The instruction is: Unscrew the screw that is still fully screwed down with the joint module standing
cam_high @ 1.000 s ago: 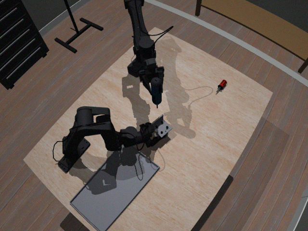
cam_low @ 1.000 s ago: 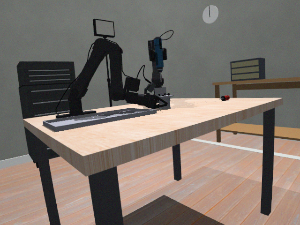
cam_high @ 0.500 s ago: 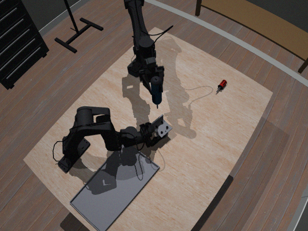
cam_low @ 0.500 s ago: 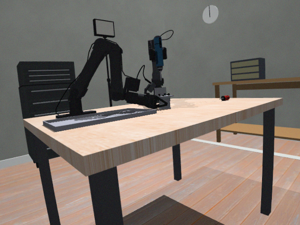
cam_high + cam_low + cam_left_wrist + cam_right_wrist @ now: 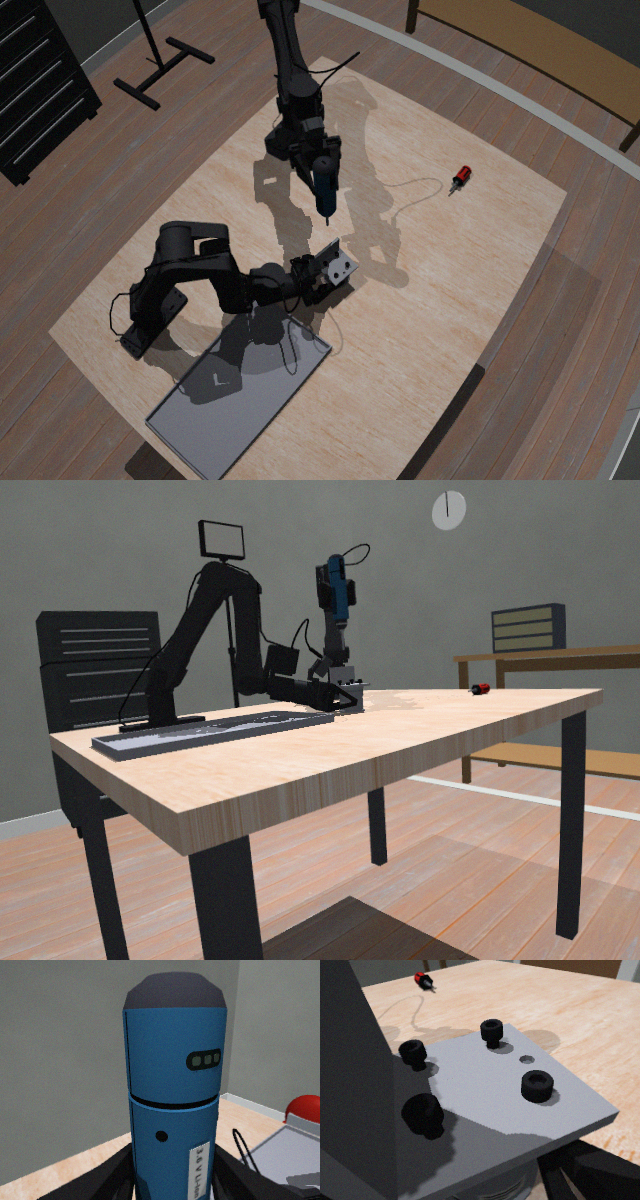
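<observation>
The left jaws [image 5: 324, 178] [image 5: 338, 596] are clamped on the electric screwdriver [image 5: 325, 193] [image 5: 338, 589] [image 5: 172, 1060], its lower end cut off in the left wrist view. The right jaws [image 5: 330, 283] [image 5: 347, 699] are at the joint module [image 5: 355, 696] [image 5: 507, 1191]; bracket and fingers hide any contact, so I can't tell whether they grip. The module stands on the bench [image 5: 444, 289] [image 5: 413, 722] [image 5: 570, 1005], bracket [image 5: 341, 270] [image 5: 342, 674] [image 5: 480, 1090] on top. One screw [image 5: 537, 1086] sits low; three show shanks. The left arm holds the driver upright, bit above and apart from the bracket; the right reaches in low.

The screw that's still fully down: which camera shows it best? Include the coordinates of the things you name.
Right wrist: the screw [image 5: 537, 1086] sits flush on the bracket [image 5: 485, 1110], its socket visible, while the other three stand raised. Top shows the heads only as small dark dots; exterior shows them edge-on, tiny. Left wrist misses them, filled by the electric screwdriver [image 5: 172, 1075].
</observation>
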Motion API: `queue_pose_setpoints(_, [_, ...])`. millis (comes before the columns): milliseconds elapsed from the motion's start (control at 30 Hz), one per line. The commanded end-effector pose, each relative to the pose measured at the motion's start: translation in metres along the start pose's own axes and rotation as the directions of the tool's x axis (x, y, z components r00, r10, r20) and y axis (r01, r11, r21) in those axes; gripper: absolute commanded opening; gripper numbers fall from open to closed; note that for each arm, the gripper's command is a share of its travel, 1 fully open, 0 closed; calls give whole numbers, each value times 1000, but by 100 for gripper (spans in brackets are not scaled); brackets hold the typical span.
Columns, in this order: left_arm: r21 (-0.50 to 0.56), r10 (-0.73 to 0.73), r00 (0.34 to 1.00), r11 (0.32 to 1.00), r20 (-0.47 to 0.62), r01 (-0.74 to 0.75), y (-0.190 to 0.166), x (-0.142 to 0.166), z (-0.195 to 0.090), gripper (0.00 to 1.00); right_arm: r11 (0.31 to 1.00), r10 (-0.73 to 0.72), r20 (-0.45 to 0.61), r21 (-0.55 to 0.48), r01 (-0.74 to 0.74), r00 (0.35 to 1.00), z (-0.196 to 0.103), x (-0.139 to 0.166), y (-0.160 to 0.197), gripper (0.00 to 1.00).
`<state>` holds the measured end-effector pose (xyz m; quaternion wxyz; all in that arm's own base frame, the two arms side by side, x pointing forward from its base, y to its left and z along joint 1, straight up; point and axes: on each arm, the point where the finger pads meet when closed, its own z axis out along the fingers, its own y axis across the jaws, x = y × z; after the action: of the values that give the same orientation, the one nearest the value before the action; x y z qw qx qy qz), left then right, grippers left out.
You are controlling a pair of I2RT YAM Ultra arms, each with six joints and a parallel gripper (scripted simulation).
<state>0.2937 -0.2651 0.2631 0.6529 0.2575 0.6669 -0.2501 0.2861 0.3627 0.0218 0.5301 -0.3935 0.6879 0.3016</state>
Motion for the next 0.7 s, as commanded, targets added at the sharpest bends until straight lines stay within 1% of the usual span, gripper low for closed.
queue_pose_setpoints(0, [-13, -3, 987, 1000, 160, 6, 6, -53, 2, 42, 1000, 3, 1, 3, -3, 1000, 1, -2, 0, 59])
queue_pose_setpoints(667, [-15, -6, 984, 1000, 176, 9, 6, -58, 0, 42, 1000, 3, 1, 3, -3, 1000, 1, -2, 0, 59])
